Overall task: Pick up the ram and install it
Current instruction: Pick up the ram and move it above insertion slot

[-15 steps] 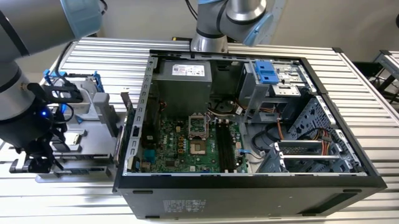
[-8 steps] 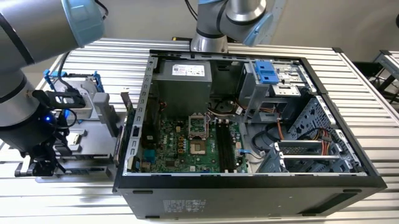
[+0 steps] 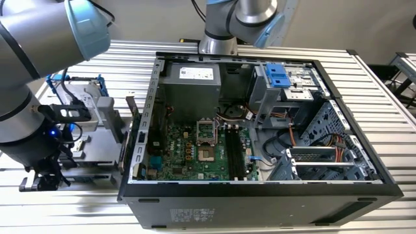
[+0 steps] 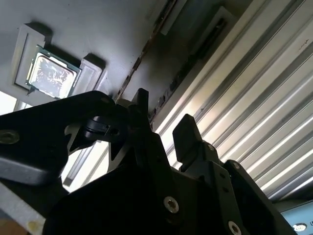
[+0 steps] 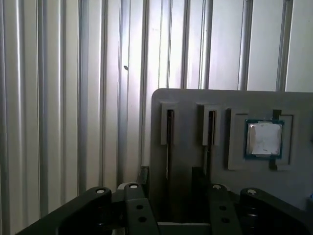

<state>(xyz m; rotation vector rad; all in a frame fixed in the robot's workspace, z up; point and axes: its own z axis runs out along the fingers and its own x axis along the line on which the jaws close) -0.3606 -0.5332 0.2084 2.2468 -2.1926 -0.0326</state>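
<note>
— Holder (image 5: 195, 100) contents, logged?
— Matte grey slotted block: ram (image 4: 143, 49) standing on edge in a narrow slot, square silver chip (image 5: 264, 139) recessed past one jaw.
— Gripper (image 5: 170, 172)?
— Black jaws wide, empty, straddling the ram's slot; contact unclear.

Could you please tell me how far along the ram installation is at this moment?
Nothing looks done yet: the long black memory slots on the green motherboard look empty. In hand: the open tool sits over the grey slotted holder, its fingers either side of a thin, narrow ram stick, not gripping. Left: grasping, carrying and seating it.
</note>
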